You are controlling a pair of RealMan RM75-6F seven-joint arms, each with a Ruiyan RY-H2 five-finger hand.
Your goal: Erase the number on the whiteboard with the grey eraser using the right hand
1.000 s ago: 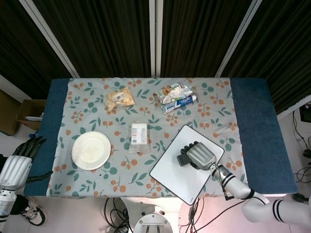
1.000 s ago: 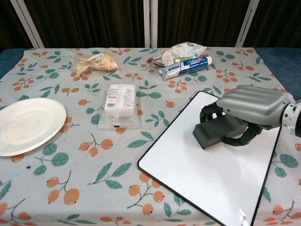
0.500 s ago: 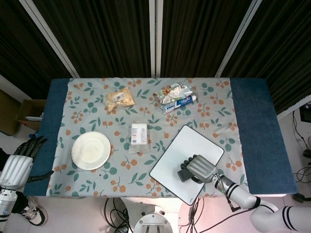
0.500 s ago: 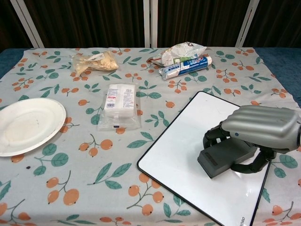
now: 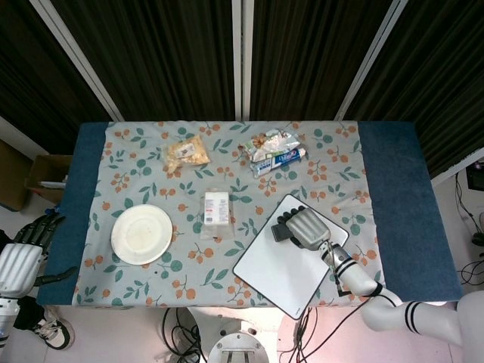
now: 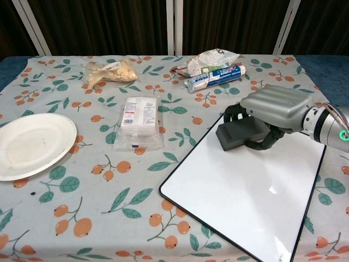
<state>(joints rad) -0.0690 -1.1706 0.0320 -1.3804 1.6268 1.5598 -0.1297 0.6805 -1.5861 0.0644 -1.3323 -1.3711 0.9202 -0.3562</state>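
The whiteboard (image 5: 280, 265) (image 6: 245, 191) lies tilted on the tablecloth at the front right, and its white face shows no writing. My right hand (image 5: 308, 226) (image 6: 271, 107) holds the grey eraser (image 5: 282, 231) (image 6: 238, 134) flat against the board's far corner, fingers curled around the block. My left hand (image 5: 26, 253) hangs beyond the table's left edge, low in the head view, fingers loosely spread and holding nothing. The chest view does not show it.
A white paper plate (image 5: 141, 234) (image 6: 30, 144) sits at the left. A clear packet (image 5: 216, 208) (image 6: 138, 121) lies mid-table. A snack bag (image 5: 185, 153) (image 6: 109, 71), a foil bag (image 6: 211, 57) and a toothpaste box (image 5: 278, 161) (image 6: 214, 77) lie along the far side.
My right hand slid the eraser toward the board's near side, then pushed it back up to the far corner. The left hand barely shifted.
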